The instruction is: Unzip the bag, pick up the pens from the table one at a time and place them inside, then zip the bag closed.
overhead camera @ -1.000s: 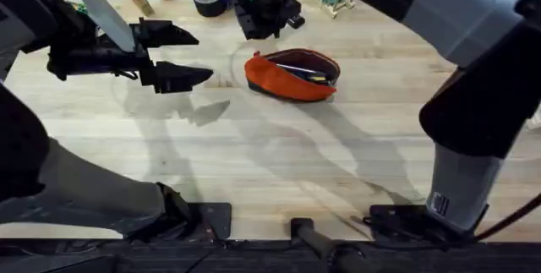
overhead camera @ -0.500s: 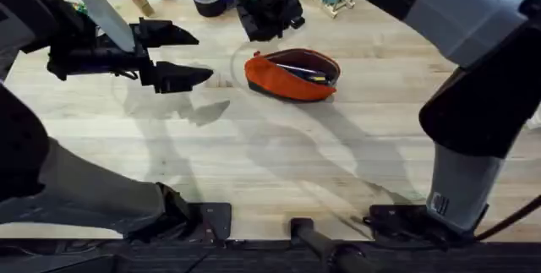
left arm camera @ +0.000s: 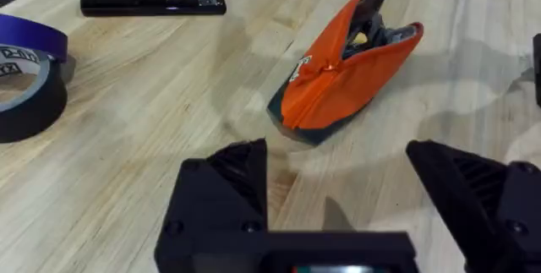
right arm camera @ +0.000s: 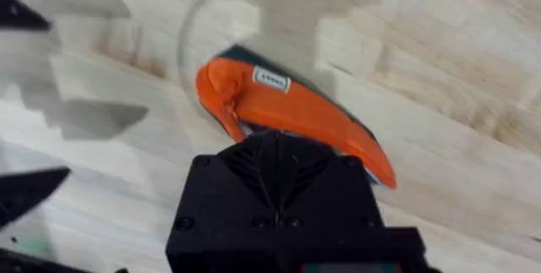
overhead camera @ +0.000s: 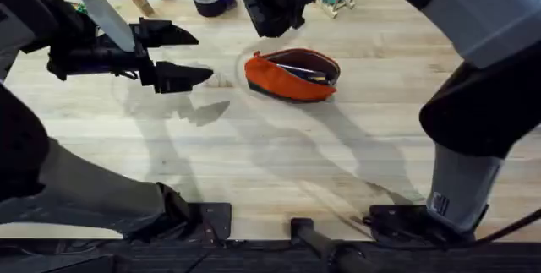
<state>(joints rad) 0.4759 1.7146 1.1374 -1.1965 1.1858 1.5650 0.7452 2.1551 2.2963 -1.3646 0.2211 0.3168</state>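
While one bag (overhead camera: 292, 75) lies unzipped (pens (overhead camera: 303, 72) inside), left jaws apart, right jaws together.

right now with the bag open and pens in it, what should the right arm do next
Probably lower the right jaws, which look shut, toward the zip of the soft orange fabric pouch to grip its pull. The pouch gapes open, pens lie inside, and the left jaws hang open, apart from it.

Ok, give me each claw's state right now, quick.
Left claw: open, holding nothing, hovering over the table beside the orange pouch.
Right claw: shut, above the pouch.
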